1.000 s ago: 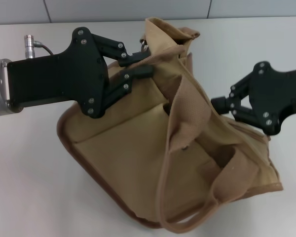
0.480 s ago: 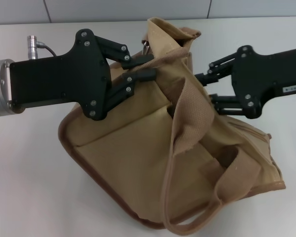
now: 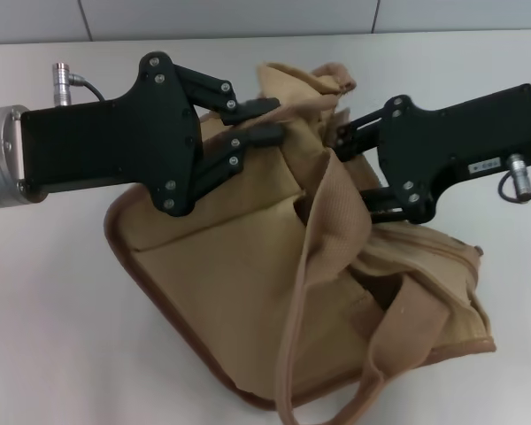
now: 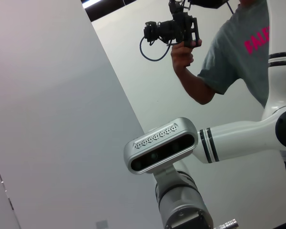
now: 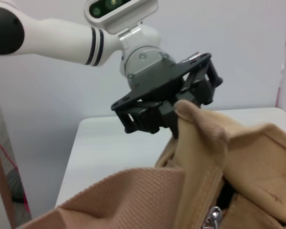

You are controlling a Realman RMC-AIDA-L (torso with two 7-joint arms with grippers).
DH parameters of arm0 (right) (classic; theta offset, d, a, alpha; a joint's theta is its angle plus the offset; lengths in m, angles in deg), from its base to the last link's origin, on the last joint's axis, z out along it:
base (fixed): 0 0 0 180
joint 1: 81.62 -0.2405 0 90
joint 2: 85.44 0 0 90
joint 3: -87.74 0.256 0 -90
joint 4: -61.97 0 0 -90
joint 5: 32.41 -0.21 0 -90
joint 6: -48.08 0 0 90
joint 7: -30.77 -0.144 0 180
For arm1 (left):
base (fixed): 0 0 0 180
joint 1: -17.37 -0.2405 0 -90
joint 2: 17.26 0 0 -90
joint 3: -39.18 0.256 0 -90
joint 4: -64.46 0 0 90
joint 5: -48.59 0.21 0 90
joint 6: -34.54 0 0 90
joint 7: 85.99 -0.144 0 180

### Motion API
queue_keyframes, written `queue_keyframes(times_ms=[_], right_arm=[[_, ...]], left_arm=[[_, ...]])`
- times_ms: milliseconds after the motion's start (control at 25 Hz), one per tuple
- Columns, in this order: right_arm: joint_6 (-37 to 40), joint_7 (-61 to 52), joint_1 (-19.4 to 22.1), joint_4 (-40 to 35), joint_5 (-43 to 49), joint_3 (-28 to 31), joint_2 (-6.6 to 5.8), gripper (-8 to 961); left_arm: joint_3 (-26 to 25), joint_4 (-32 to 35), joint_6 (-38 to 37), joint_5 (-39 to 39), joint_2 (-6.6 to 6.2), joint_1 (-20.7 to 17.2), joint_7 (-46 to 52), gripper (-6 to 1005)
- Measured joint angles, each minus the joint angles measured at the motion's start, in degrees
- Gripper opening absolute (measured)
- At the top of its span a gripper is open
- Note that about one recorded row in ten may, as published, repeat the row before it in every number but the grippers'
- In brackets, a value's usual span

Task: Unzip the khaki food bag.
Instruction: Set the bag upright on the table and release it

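Left gripper [image 3: 264, 122], black and multi-linked, is clenched on the top corner fabric of the boxy khaki canvas food bag [image 3: 239, 292], which slumps mid-desk toward the near edge of the white desk [image 3: 44, 336]. Right gripper [image 3: 341, 168] reaches into the bag's top behind a darker webbing handle [image 3: 323, 230]; its fingers are opening.

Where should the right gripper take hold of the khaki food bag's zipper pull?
Pinch the dangling metal pull of the khaki food bag from the side of the right gripper; it hangs free below the corner the left gripper pinches.
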Motion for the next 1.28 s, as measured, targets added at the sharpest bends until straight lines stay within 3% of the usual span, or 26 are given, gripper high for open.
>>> queue_keyframes(times_ms=[520, 640, 840, 1280], right_arm=[[-5.1, -0.1, -0.1, -0.4, 1.3, -6.2, 0.14, 378], [-5.2, -0.1, 0.0, -0.9, 1.3, -6.1, 0.16, 210], [-5.5, -0.1, 0.5, -1.5, 1.1, -5.8, 0.16, 95], [-5.2, -0.5, 5.6, -8.8, 1.2, -5.9, 0.15, 60]], left_arm=[[0.4, 0.2, 0.1, 0.0, 0.00, 0.0, 0.0, 87], [0.4, 0.2, 0.1, 0.0, 0.01, 0.0, 0.0, 87], [0.4, 0.2, 0.1, 0.0, 0.01, 0.0, 0.0, 87], [-0.1, -0.2, 0.1, -0.3, 0.01, 0.0, 0.0, 86]])
